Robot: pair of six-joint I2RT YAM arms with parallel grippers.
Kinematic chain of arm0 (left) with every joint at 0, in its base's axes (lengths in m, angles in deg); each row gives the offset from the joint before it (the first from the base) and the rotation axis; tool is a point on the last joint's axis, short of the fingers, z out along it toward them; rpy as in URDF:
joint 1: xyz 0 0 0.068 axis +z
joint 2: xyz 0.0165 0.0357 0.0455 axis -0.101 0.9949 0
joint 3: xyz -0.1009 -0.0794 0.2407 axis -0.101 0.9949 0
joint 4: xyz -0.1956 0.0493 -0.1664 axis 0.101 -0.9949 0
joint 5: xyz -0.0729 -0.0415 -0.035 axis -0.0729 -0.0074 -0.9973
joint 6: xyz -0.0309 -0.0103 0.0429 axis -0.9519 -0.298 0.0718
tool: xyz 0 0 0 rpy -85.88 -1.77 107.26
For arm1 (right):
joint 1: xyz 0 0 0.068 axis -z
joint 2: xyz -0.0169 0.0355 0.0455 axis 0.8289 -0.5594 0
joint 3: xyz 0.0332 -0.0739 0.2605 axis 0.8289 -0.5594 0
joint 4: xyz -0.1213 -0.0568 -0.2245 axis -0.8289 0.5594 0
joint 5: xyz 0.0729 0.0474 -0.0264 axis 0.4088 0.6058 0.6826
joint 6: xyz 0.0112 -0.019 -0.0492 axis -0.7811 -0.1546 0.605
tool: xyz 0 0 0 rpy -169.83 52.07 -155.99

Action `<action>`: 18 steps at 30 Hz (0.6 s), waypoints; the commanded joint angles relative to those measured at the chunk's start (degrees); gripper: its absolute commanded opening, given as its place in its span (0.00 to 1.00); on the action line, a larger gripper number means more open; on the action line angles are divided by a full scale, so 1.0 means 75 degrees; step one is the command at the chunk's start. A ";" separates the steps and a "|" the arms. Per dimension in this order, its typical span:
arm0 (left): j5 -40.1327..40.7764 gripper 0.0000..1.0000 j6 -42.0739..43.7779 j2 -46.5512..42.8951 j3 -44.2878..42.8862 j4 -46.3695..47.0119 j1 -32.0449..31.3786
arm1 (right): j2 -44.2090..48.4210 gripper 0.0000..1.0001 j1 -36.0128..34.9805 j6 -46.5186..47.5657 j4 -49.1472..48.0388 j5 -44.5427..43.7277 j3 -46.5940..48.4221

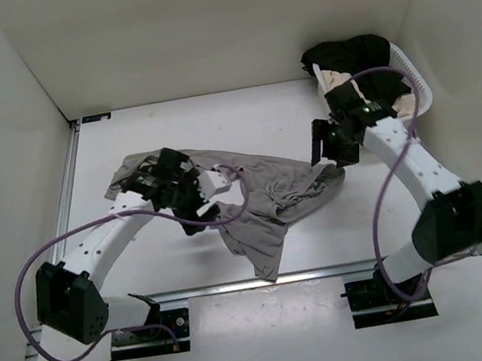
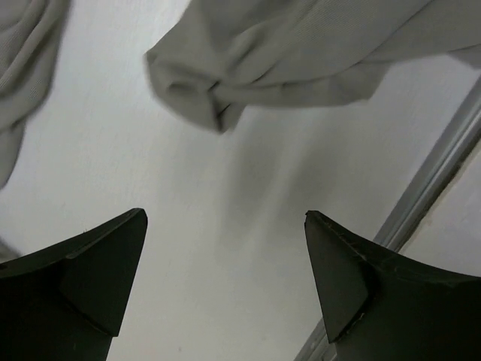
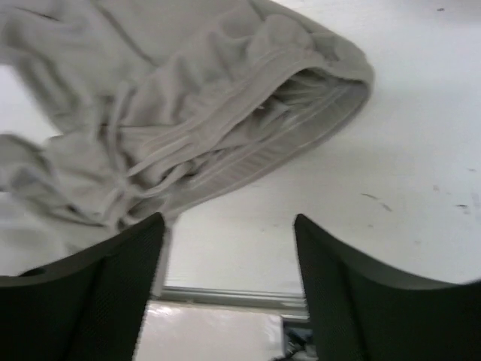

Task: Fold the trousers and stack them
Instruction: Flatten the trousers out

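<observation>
White walls enclose a white table [image 1: 215, 130], with a metal rail [image 1: 265, 279] running along its near edge. The trousers [image 1: 267, 199] lie crumpled at the centre of the table in the top view, neither flattened nor folded. One leg [image 1: 266, 254] trails toward 6 o'clock and the bunched remainder extends toward 9 o'clock under the left arm. The left gripper [image 2: 225, 216] hangs above bare table at the 9 o'clock side of the heap. Its fingers are spread wide with nothing between them, and a rumpled fabric end [image 2: 203, 105] lies ahead of them at 12 o'clock in the wrist view. The right gripper [image 3: 229, 218] is positioned at the 2 o'clock end of the heap, also spread wide and empty. It is aimed at the elastic waistband [image 3: 301, 98] and its drawstring [image 3: 143, 150], which lie just ahead of the fingertips without touching them. This arrangement places one open gripper near each end of the garment, which suits taking two separate holds to pull the fabric flat. Judged from the heap, spreading is required before any fold. A white basket [image 1: 422, 85] stands at 2 o'clock on the table, well apart from the trousers. It holds a black garment [image 1: 349, 51] and so keeps other laundry out of the working area.
</observation>
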 commanded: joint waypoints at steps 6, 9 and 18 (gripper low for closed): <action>0.0496 1.00 -0.1134 0.1363 -0.0028 0.1078 -0.1910 | 0.1016 0.68 -0.1500 -0.1443 -0.1955 0.2019 -0.1953; 0.0720 1.00 -0.1650 0.1622 -0.0028 0.1419 -0.1688 | 0.0161 0.72 -0.2273 -0.1422 -0.2473 0.2211 -0.1406; 0.0790 1.00 -0.1957 0.1482 0.0043 0.1419 -0.1417 | -0.1775 0.74 -0.2755 -0.1303 -0.1794 0.2083 -0.0372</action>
